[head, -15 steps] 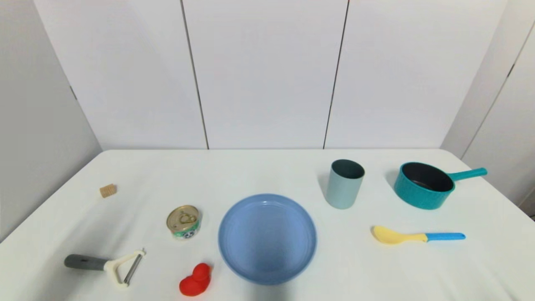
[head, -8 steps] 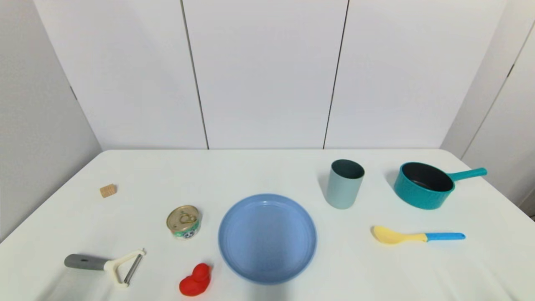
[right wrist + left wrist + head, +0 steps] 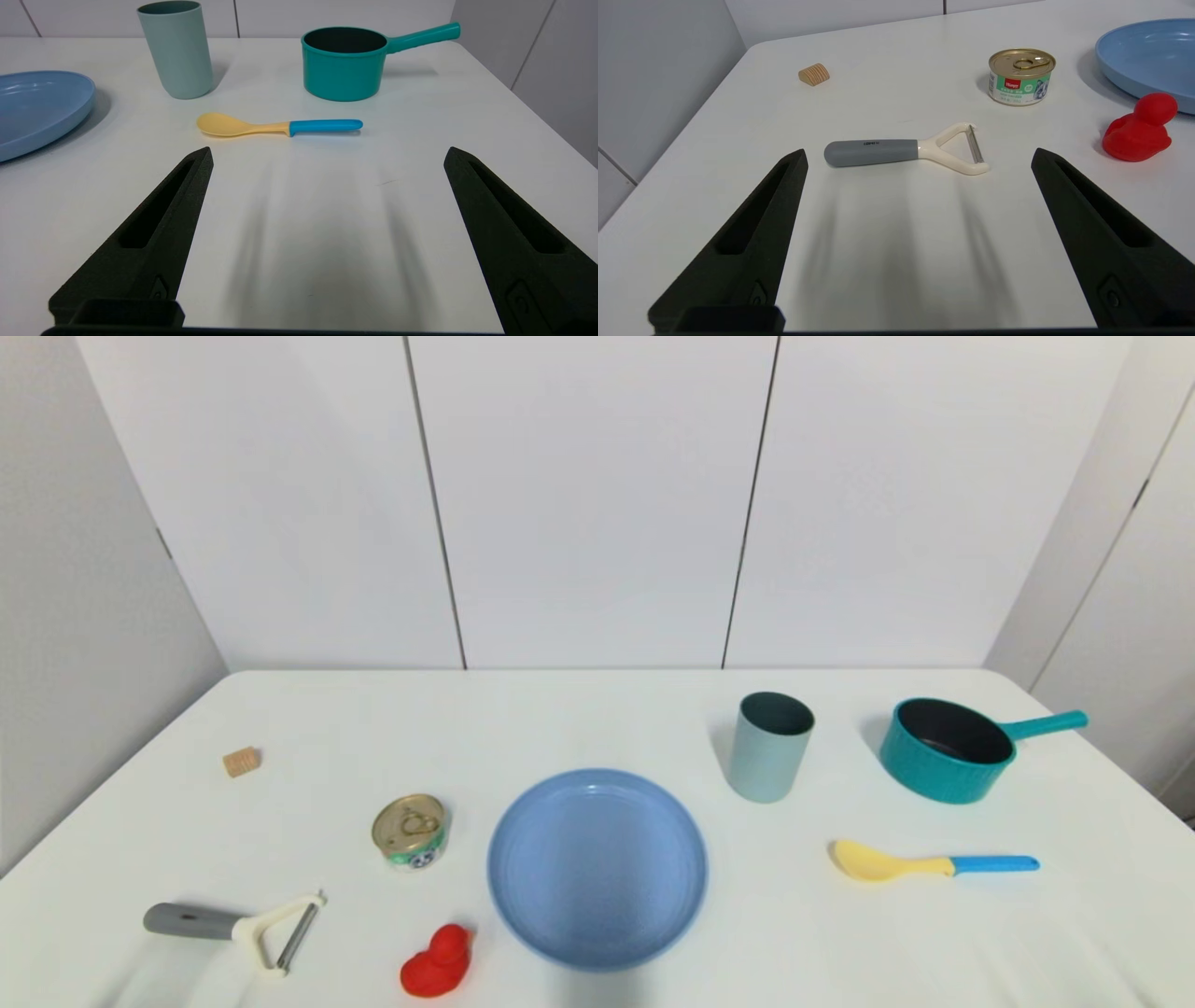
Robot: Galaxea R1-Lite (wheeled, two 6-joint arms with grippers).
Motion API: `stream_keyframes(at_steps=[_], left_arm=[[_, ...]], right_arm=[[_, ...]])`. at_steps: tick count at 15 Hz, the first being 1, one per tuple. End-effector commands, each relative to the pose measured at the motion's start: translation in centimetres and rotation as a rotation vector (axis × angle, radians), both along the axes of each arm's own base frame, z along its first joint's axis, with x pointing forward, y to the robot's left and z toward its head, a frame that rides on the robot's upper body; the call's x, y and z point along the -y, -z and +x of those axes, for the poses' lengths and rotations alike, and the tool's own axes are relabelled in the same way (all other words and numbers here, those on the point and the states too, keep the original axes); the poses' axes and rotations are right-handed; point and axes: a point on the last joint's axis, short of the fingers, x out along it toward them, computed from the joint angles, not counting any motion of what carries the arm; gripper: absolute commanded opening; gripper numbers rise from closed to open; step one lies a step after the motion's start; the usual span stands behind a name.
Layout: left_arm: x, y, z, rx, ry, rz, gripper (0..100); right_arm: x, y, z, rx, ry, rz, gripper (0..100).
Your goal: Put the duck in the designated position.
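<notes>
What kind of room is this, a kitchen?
Probably a robot test setup, not a kitchen: a bare white table against plain wall panels, with toy-like kitchenware such as a blue plate, teal pot and red duck.

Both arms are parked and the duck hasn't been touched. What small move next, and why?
Probably swing the open left gripper toward the small red rubber duck: it sits free on the white table, nearer that gripper than the open right gripper.
</notes>
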Motion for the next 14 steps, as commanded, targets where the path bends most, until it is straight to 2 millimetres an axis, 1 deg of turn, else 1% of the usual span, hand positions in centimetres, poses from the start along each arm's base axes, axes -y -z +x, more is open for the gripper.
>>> stream_keyframes(at_steps=[1, 14], left_arm=[[-0.03, 0.18, -0.07, 0.002, -0.012, -0.027, 100], [-0.04, 0.17, -0.07, 0.004, -0.017, -0.032, 100]], right_arm=[[0.0, 0.26, 0.07, -0.01, -0.002, 0.0, 100], [0.0, 0.25, 0.07, -0.008, 0.0, 0.0, 100]])
